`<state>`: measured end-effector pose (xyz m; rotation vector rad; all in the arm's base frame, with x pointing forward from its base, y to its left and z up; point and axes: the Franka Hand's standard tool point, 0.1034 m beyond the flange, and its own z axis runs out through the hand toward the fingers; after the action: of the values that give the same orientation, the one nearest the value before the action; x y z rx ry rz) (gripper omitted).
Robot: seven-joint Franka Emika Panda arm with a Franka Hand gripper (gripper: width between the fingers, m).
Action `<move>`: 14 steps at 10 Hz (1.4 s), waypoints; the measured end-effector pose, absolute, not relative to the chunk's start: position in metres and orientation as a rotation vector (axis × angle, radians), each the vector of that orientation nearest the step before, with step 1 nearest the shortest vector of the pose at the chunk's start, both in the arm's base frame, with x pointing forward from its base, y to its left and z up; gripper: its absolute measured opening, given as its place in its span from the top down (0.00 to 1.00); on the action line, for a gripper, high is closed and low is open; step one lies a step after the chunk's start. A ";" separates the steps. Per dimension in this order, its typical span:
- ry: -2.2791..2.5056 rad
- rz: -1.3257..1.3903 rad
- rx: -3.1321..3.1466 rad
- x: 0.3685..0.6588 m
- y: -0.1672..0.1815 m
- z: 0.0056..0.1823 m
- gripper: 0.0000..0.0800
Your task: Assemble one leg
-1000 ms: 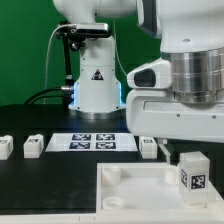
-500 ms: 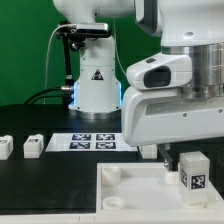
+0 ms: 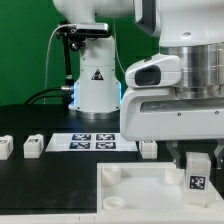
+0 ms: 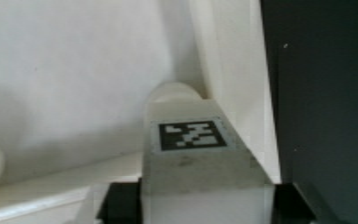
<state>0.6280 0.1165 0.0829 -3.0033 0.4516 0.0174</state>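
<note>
We see our claw (image 3: 197,159) clamped on the leg (image 3: 197,176), which stands below it, long axis vertical. It is near the counter's front edge at the exterior view's right, in a corner of the white panel (image 3: 120,190).

text: none; warning triangle (image 3: 97,76) on robot base (image 3: 96,97); tag (image 3: 197,183) on leg (image 3: 197,163)
</note>
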 end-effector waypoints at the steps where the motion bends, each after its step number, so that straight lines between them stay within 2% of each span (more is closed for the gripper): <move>1: 0.728 0.038 -2.934 0.628 0.115 0.083 0.62; 4: 1.408 0.110 -2.613 0.629 0.108 0.081 0.62; 7: 1.881 0.192 -2.278 0.627 0.115 0.082 0.62; 10: 1.956 0.202 -2.221 0.626 0.118 0.082 0.62; 12: 1.672 0.189 -2.439 0.623 0.122 0.075 0.31; 13: 1.474 0.176 -2.561 0.623 0.121 0.074 0.31; 14: 1.259 0.147 -2.676 0.623 0.120 0.073 0.21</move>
<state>0.6230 0.1197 0.0733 -2.6763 1.2587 0.1475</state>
